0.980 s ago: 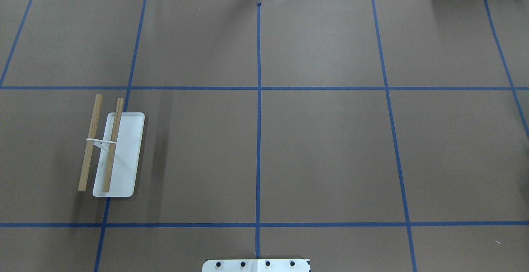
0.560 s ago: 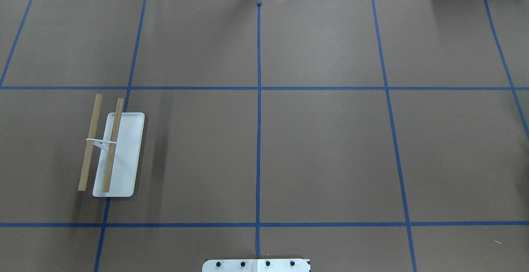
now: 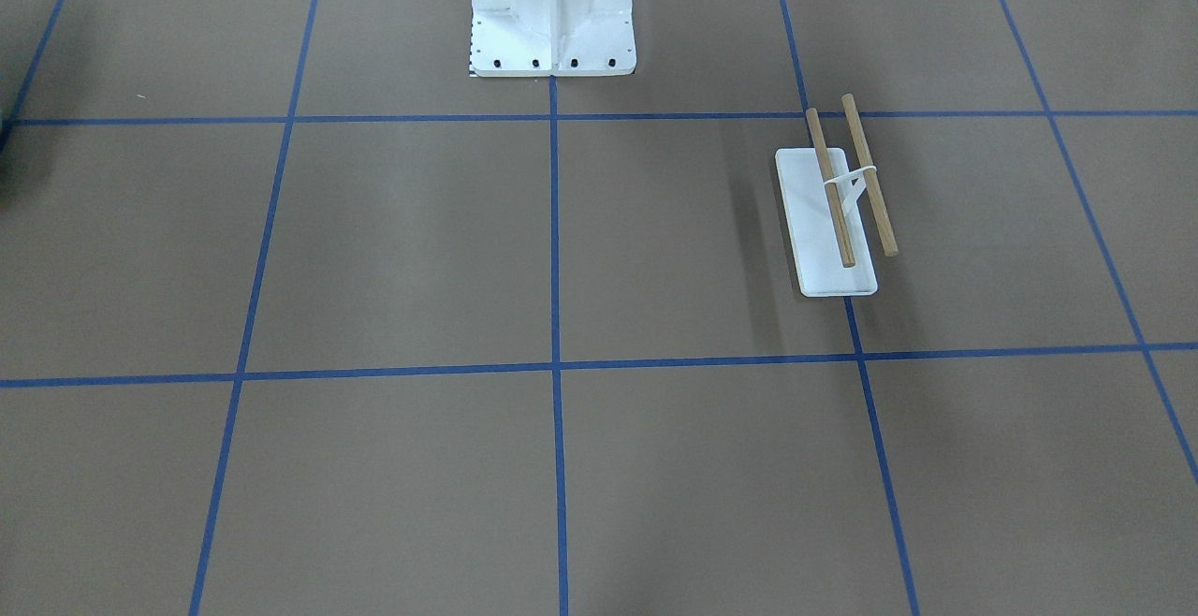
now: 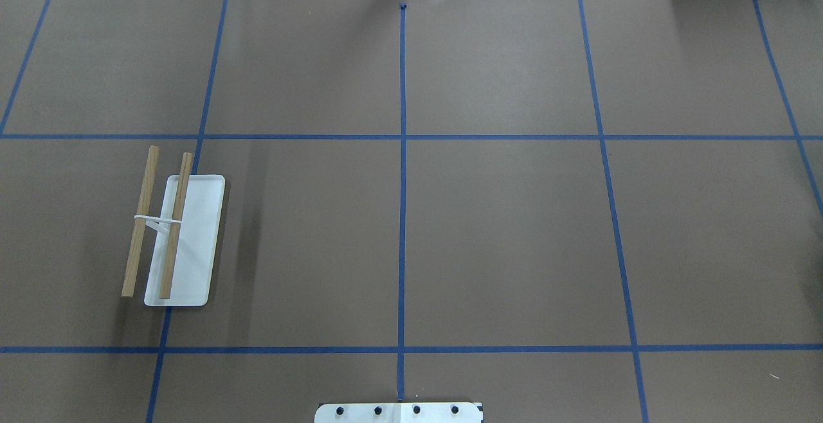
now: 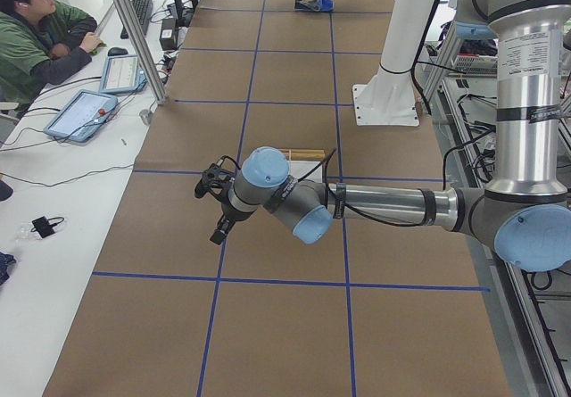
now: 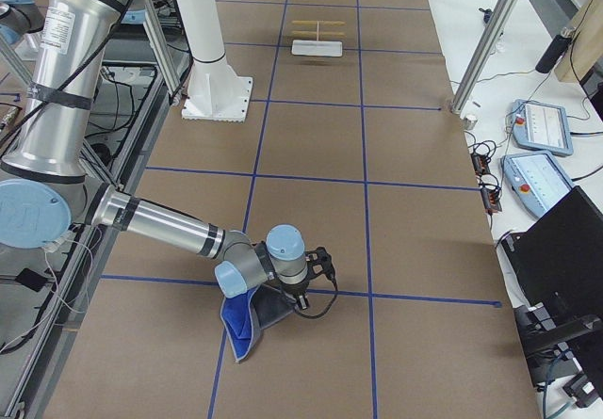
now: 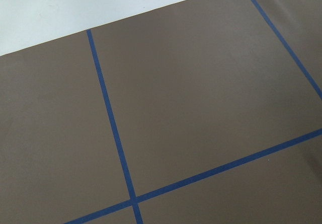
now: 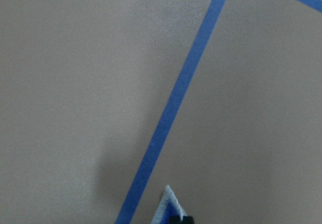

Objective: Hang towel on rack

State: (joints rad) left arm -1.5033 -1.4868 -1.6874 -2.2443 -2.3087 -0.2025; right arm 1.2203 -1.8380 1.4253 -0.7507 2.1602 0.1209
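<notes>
**Towel well apart from the rack, a long carry ahead**

The towel (image 6: 247, 323) is bunched beneath my right gripper (image 6: 292, 297), at the table end farthest from the rack (image 4: 183, 243). My right gripper is clamped on it; my left is open. My left gripper (image 5: 218, 227) hovers near the rack. I'd lift high, cross the dowels squarely and drape evenly. Brown paper (image 4: 501, 243) is gridded with blue tape (image 4: 402, 217). An operator (image 5: 40, 31) sits beyond the rack.
</notes>
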